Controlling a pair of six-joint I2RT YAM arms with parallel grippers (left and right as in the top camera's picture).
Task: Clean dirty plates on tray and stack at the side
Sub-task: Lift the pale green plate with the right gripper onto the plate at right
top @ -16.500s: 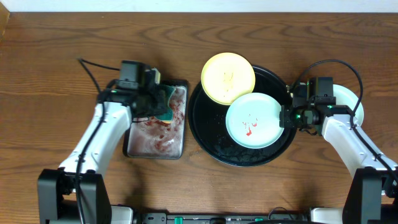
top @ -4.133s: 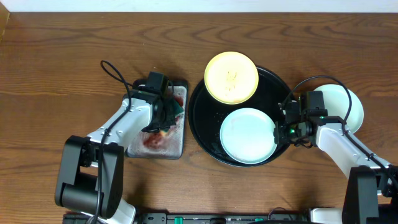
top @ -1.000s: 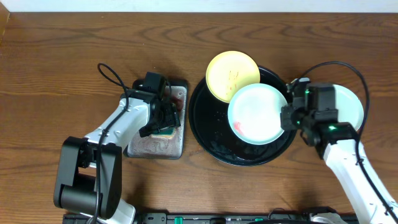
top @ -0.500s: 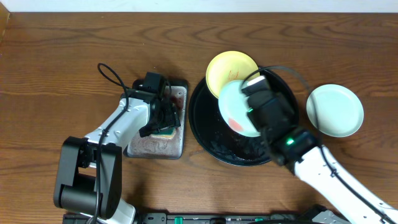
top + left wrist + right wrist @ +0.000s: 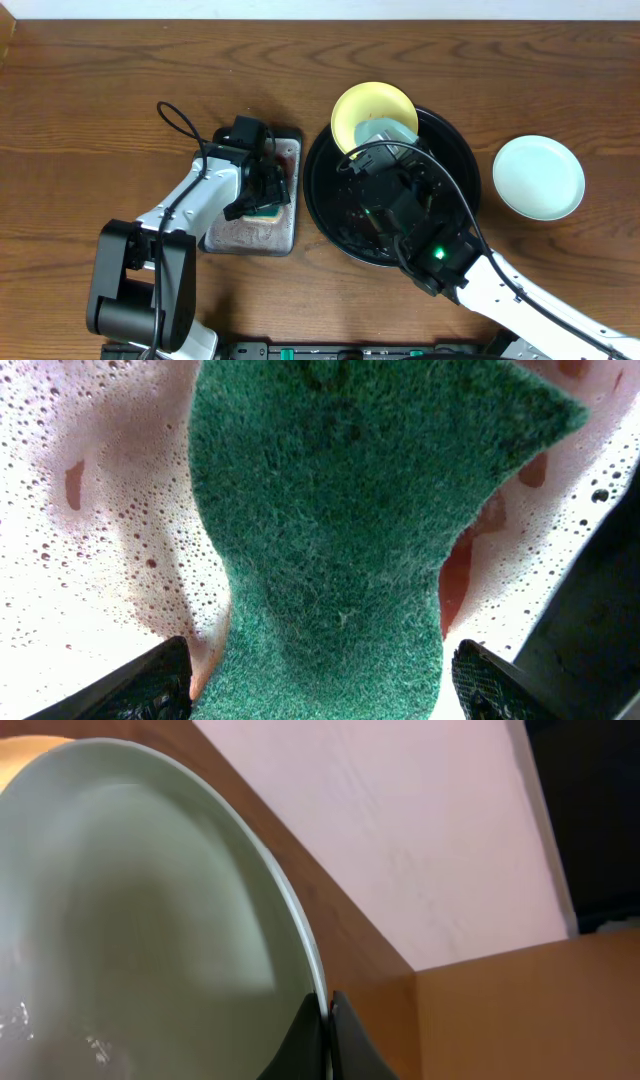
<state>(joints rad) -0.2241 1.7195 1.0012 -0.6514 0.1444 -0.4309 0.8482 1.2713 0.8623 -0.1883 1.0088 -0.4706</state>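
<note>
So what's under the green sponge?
Pink, bubbly foam in the small grey metal tray shows around the sponge, which the left gripper pinches. Whatever lies right beneath the sponge is covered.

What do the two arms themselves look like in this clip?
Both the left arm and right arm have white links with black joints, wrists and jaws. A black cable loops from each; a green light glows on the right wrist.
</note>
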